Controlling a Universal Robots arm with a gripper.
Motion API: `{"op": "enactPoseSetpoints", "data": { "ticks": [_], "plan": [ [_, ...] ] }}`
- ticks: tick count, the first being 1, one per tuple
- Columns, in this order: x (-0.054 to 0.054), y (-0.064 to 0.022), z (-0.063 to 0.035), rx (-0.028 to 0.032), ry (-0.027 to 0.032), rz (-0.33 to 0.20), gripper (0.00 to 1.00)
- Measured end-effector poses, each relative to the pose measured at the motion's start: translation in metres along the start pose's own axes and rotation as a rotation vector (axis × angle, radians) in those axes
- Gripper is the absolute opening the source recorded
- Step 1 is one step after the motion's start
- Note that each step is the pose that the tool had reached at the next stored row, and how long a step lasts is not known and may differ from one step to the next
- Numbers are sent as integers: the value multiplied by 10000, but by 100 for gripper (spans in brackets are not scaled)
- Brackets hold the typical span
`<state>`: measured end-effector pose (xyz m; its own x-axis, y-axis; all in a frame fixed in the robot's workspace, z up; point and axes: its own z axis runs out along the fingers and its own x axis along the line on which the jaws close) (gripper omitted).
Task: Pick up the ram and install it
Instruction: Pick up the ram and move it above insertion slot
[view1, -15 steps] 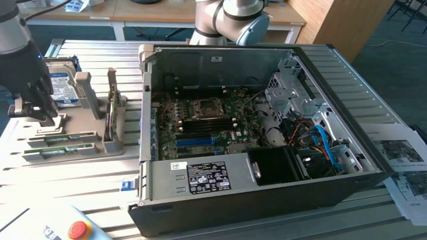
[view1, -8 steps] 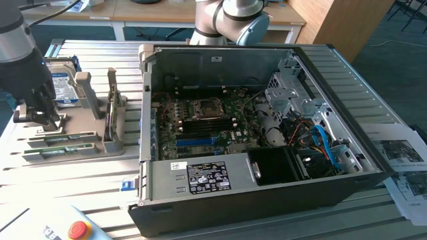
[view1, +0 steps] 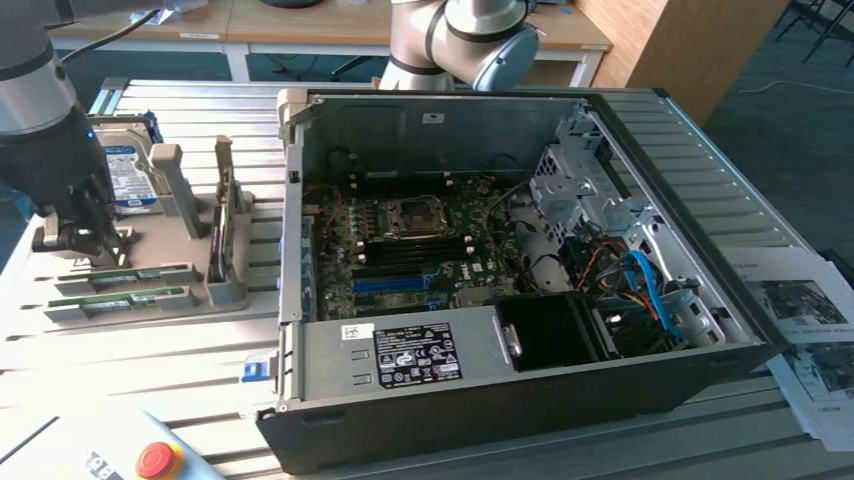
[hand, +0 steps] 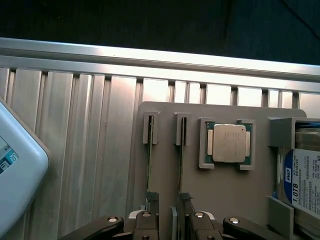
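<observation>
Ribbed metal table (view1: 134, 370): computer case (view1: 534, 390), parts tray (view1: 160, 250), papers (view1: 801, 300).

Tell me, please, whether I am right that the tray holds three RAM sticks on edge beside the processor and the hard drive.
Not quite: the wrist view shows two RAM sticks, not three, on edge in the tray beside the processor and the hard drive.

two ram sticks (view1: 134, 274), one processor (hand: 229, 143), one hard drive (view1: 122, 178) — one computer (view1: 601, 392)
</observation>
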<state>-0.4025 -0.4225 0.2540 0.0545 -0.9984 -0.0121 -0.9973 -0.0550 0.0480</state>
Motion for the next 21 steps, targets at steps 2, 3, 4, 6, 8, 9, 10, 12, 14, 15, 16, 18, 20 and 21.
{"op": "enactPoseSetpoints", "data": {
  "ticks": [2, 3, 4, 6, 8, 9, 10, 12, 14, 15, 16, 18, 20, 21],
  "plan": [
    [0, 0, 1, 2, -1, -3, 30],
    [6, -1, 2, 4, -2, -6, 30],
    [12, -1, 3, 5, -2, -6, 30],
    [28, 1, 1, 3, -1, -3, 30],
    [47, 2, 1, 2, -1, -3, 30],
    [57, 3, 1, 3, -1, -3, 30],
    [66, 3, 1, 2, -1, -3, 30],
    [71, 4, 0, 2, -1, -3, 30],
    [71, 4, 0, 2, -1, -2, 30],
    [71, 4, 2, 3, -1, -2, 30],
    [72, 3, 11, 5, -2, -2, 30],
    [74, 2, 47, 2, -1, -2, 30],
    [81, 0, 82, 2, -1, -3, 30],
    [84, -1, 100, 3, -1, -3, 30]
  ]
}}
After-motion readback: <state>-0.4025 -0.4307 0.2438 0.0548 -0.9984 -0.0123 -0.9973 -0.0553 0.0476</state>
